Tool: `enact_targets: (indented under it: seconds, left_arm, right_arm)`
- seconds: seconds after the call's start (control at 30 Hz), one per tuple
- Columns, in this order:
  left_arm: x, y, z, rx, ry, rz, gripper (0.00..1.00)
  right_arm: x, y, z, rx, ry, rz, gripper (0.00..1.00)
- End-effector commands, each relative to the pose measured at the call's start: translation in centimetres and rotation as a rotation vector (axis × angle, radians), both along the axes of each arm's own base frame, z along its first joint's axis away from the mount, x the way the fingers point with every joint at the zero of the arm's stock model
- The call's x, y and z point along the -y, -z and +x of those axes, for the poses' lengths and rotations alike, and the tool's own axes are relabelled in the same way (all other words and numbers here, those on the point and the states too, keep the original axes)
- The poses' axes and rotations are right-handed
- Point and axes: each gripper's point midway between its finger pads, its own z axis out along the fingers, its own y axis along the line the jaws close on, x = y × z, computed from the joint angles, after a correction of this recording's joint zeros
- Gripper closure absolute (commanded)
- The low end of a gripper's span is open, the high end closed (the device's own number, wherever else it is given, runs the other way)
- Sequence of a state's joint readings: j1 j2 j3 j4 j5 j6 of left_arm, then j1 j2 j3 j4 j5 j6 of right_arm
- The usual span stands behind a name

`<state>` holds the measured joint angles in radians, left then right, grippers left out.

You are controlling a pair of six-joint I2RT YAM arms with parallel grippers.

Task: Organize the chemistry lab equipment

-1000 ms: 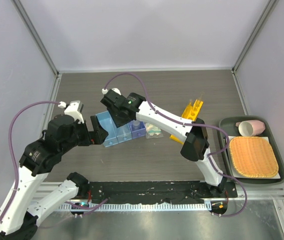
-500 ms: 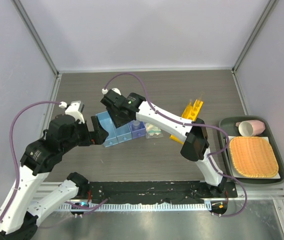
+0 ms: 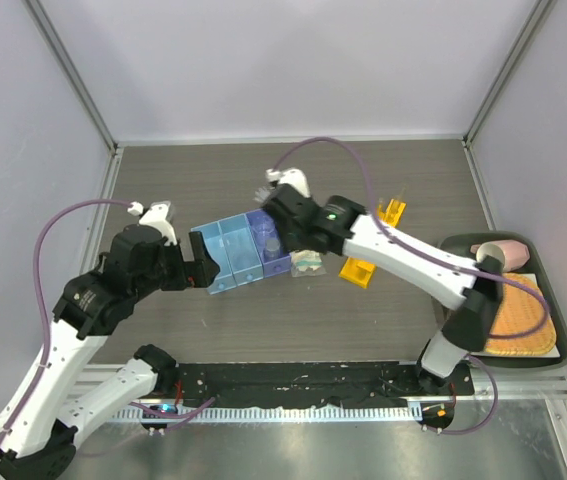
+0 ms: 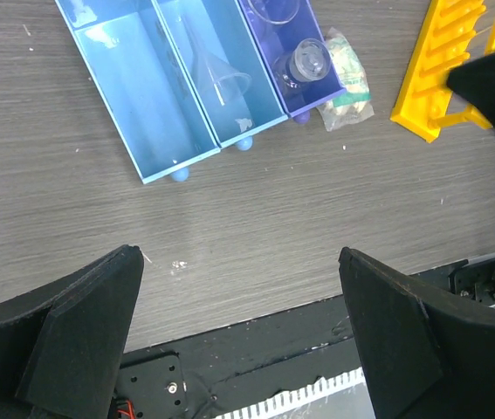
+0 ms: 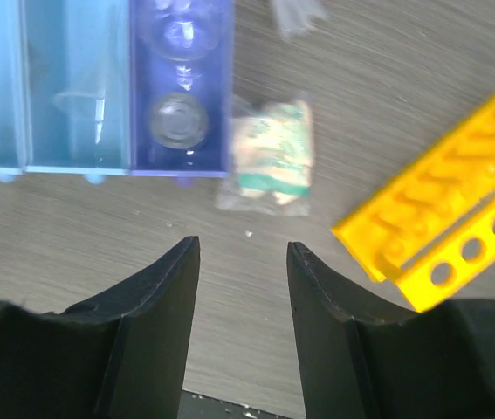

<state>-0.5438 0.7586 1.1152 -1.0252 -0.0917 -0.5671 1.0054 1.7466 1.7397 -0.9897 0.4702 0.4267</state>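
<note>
A row of bins lies mid-table: two light blue bins [image 3: 225, 255] and a purple bin [image 3: 269, 240]. A clear funnel [image 4: 219, 77] lies in the middle blue bin. A tiny beaker [image 5: 177, 120] stands in the purple bin [image 5: 182, 87]. A packet with green-beige contents [image 5: 273, 153] lies beside the purple bin [image 4: 295, 57]. The yellow rack [image 5: 452, 236] lies right of the packet [image 3: 308, 263]. My right gripper [image 5: 243, 249] is open and empty, above the table near the packet. My left gripper [image 4: 240, 262] is wide open and empty, at the left end of the bins.
A dark tray [image 3: 555, 300] at the right holds a pink cup [image 3: 503, 250] and an orange woven mat [image 3: 528, 310]; my right arm's elbow hangs over it. A blurred clear item [image 5: 295, 13] lies beyond the packet. The black base plate [image 4: 256, 349] runs along the near edge.
My right arm has swung right, from over the blue bins to above the purple bin and packet, its elbow now over the tray. The left arm shifted only slightly.
</note>
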Motion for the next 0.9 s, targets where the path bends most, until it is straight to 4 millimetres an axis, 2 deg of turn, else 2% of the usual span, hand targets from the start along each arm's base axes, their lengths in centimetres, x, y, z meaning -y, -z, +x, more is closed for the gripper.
enact_targets:
  seconds: [0.0, 0.03, 0.07, 0.17, 0.23, 0.37, 0.57, 0.73, 0.87]
  left_arm:
    - [0.1, -0.3, 1.1, 0.035, -0.006, 0.012, 0.0]
    - [0.2, -0.4, 1.2, 0.035, -0.006, 0.011, 0.0]
    - [0.1, -0.4, 1.2, 0.037, -0.008, 0.015, 0.0]
    - [0.0, -1.0, 1.2, 0.05, -0.005, 0.015, 0.0]
    - [-0.1, -1.8, 1.1, 0.072, -0.007, 0.007, 0.0]
    - [-0.2, -2.5, 1.0, 0.073, -0.008, 0.006, 0.0]
    - [0.2, -3.5, 0.6, 0.08, 0.016, -0.021, 0.0]
    - [-0.1, -4.0, 0.5, 0.09, 0.022, 0.002, 0.0]
    - [-0.1, -4.8, 0.3, 0.101, 0.031, -0.002, 0.0]
  right_arm:
    - [5.9, 0.5, 2.7, 0.064, 0.209, 0.138, 0.5]
    - [6.7, 0.4, 2.7, 0.067, 0.222, 0.172, 0.49]
    - [7.3, 2.5, 2.3, 0.028, 0.222, 0.163, 0.49]
    - [7.9, 4.3, 3.3, 0.021, 0.243, 0.175, 0.46]
    - [7.7, 4.8, 4.2, 0.021, 0.245, 0.196, 0.43]
    - [6.7, 7.2, 5.7, -0.023, 0.25, 0.225, 0.36]
    - [5.3, 9.5, 7.6, -0.071, 0.243, 0.278, 0.35]
    - [4.3, 11.9, 8.4, -0.119, 0.232, 0.265, 0.35]
    - [3.4, 13.1, 8.9, -0.14, 0.221, 0.268, 0.36]
